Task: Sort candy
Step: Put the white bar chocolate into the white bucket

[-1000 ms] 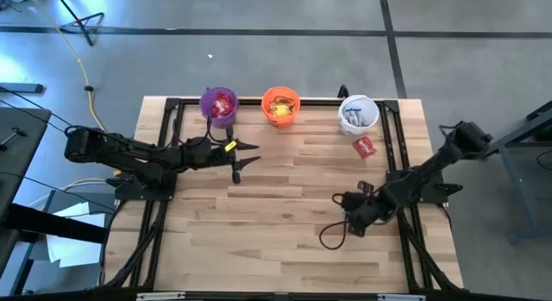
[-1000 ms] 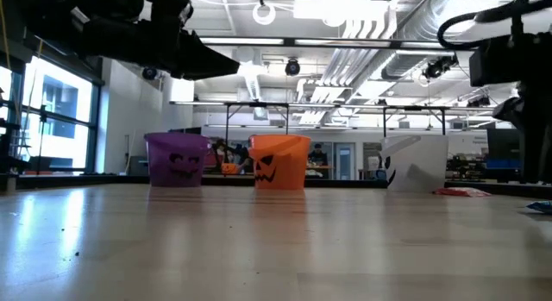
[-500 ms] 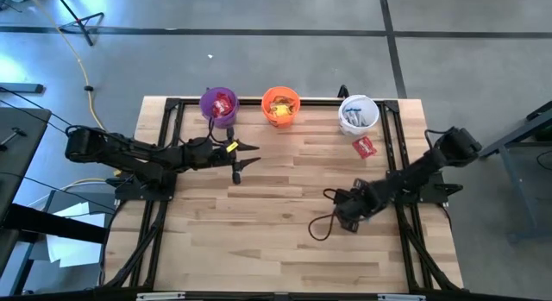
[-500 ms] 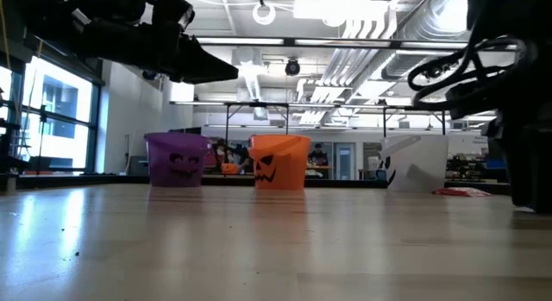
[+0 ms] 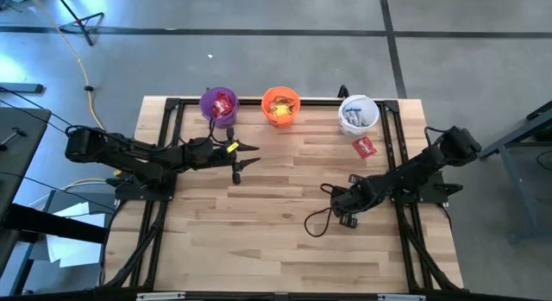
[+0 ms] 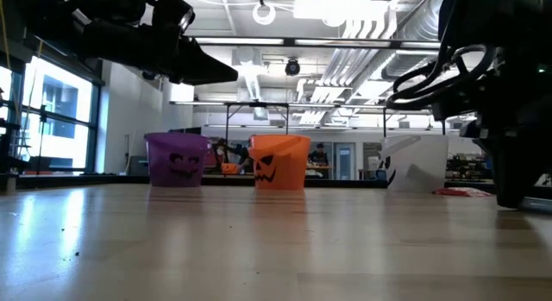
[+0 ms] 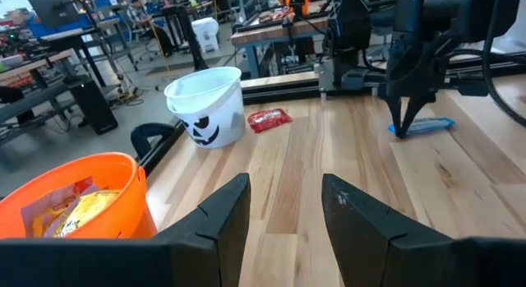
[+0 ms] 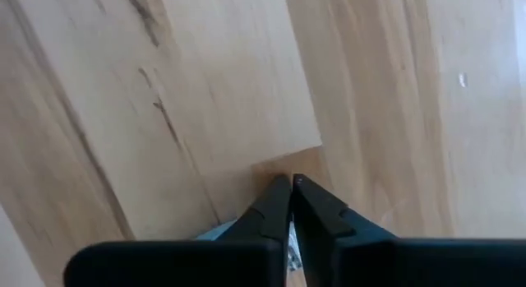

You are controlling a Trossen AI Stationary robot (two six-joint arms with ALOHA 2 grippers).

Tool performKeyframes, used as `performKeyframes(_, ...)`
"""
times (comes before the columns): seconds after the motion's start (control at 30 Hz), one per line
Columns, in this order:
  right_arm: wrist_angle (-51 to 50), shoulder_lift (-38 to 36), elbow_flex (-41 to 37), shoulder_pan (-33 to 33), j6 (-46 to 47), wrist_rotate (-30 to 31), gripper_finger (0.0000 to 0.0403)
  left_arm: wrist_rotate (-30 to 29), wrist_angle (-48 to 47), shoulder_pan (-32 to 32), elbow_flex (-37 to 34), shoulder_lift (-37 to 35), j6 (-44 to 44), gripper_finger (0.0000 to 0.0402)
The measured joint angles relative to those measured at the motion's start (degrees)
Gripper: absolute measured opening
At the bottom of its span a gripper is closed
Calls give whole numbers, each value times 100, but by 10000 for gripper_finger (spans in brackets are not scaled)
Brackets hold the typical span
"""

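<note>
Here the right gripper (image 8: 290,192) is pointing down at the table (image 5: 276,249), fingers pressed together on the end of a blue-and-white bar (image 7: 421,125), apparently pinching it for lifting toward the white bucket (image 5: 358,114). A red packet (image 5: 364,147) is lying near that bucket. The left gripper (image 7: 283,209) is hovering spread by the orange bucket (image 5: 280,106), probably waiting.

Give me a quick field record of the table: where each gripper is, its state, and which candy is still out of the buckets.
left gripper: open, empty, raised near the purple bucket
right gripper: shut, tips down at the blue-and-white bar; grip cannot be told
loose candy: red packet on the table beside the white bucket
orange bucket: holds yellow packets
</note>
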Motion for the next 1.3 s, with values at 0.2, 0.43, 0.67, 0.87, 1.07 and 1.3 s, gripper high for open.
performKeyframes(0.2, -142, -1, 222, 35, -160, 302, 2, 0, -17, 0, 0, 0, 0, 141)
performKeyframes(0.43, -773, -11, 772, 127, 119, 390, 1, 4, -58, 2, 2, 0, -39, 141)
performKeyframes(0.67, -1695, -13, 1323, 282, 555, 1211, 0, 6, -100, 0, 2, 2, -51, 141)
performKeyframes(0.87, -2903, -47, 1787, 201, 1169, 2234, 0, 7, -106, 0, 2, 2, -55, 141)
performKeyframes(1.07, -3227, -320, 1825, -95, 1419, 2802, 0, 7, -109, 0, 2, 2, -57, 141)
performKeyframes(1.3, -3571, -795, 1825, -1053, 1141, 4077, 0, 7, -110, 0, 2, 2, -55, 141)
